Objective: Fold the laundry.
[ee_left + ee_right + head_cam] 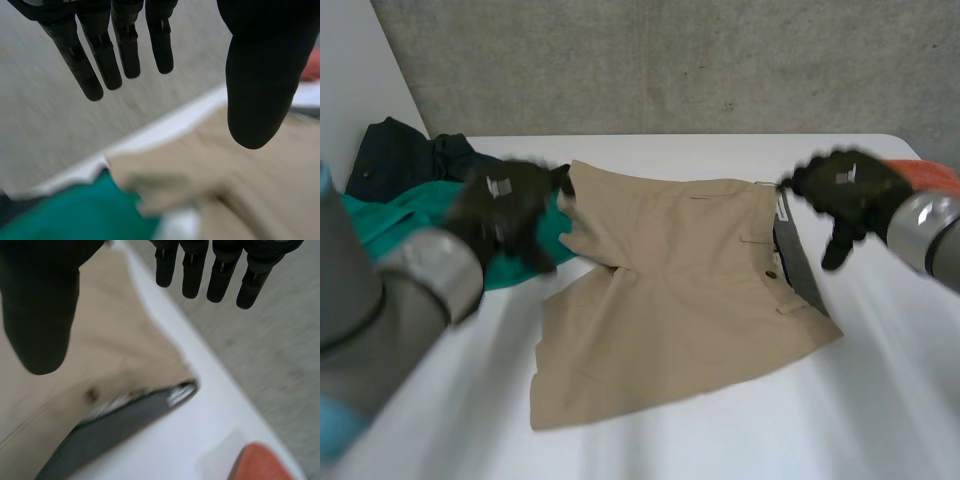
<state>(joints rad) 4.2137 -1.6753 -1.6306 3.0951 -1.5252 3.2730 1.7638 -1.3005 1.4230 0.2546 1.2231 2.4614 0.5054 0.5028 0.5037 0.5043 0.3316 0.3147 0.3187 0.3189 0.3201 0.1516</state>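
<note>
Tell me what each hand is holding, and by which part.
Nothing is held. The left hand and the right hand are open, fingers straight, over opposite ends of the tan shorts.

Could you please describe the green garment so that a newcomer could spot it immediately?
On the white table, look at the left side, beside the spread-out beige shorts. The crumpled teal-green cloth lies there, between the shorts and a dark navy garment; it alone is bright green.

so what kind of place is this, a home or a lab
Likely a lab or test cell, not a home: a bare white table, a plain concrete wall behind it, and tan shorts laid out beside piled clothes.
</note>
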